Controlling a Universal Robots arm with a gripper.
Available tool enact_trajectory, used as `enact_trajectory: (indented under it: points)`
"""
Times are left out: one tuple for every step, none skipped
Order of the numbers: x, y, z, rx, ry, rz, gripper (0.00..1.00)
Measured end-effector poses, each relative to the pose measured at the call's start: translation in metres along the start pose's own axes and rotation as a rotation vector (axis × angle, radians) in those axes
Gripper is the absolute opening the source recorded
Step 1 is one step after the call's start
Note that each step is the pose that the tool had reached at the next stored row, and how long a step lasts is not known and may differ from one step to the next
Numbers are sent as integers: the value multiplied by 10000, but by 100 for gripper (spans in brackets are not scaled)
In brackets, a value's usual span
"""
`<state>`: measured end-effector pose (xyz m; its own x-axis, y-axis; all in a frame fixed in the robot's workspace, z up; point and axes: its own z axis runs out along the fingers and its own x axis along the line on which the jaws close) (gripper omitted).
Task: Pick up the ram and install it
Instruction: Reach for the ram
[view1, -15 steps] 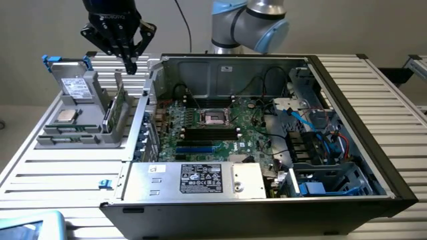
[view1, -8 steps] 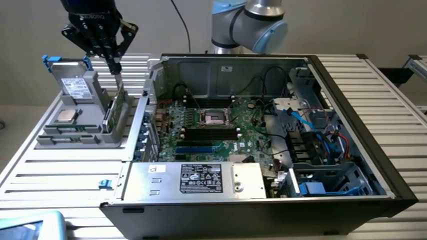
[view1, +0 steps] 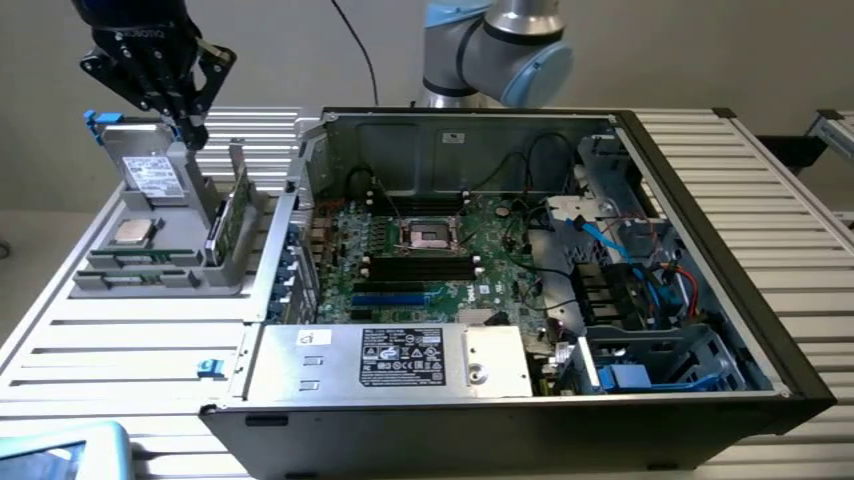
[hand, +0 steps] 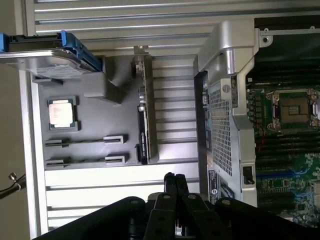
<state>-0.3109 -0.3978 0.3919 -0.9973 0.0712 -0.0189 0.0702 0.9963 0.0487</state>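
The ram (view1: 134, 259) stands on edge in a tray (hand: 95, 125), a thin green stick held between two grey clips. In the wrist view I see it edge-on (hand: 85, 141). A second stick (hand: 82, 161) sits parallel just beside it, and I can't say from here which of the two I'm meant to take. The CPU (view1: 130, 232) lies flat next to the ram on the other side. Beyond that is the drive (view1: 150, 175), propped upright, with the card (view1: 235, 215) along the tray's edge toward the case (view1: 534, 400).

My gripper (view1: 194, 132) hangs high over the drive end of the tray with its jaws clenched together and nothing between them. In the wrist view (hand: 175, 181) the tips are pressed shut. The ram is well apart from them, lower down and across the CPU toward the exterior view's near side.

I judge this to be the approach to the pick. To do it well I'd spread the jaws before descending and line them up across the stick's thin faces. I'd come straight down midway along its length, clear of both clips. The neighbouring stick leaves little room, so a skewed descent could knock it. The black slots (view1: 420, 265) on the board look empty.
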Motion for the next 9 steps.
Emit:
enact_trajectory:
  points:
    - [45, 0, 0, 0, 0, 1, 11]
    - [90, -1, 0, -1, -1, 0, 11]
    - [138, -3, 0, -1, -1, -1, 11]
    - [183, -3, -1, 0, -1, 0, 11]
    - [227, -2, -1, 0, 0, 0, 11]
    - [272, 2, -1, 0, 0, 1, 11]
    - [317, 7, -1, 0, 2, 0, 11]
    - [365, 12, -1, 0, 4, -1, 11]
    - [411, 18, -1, 0, 6, 0, 11]
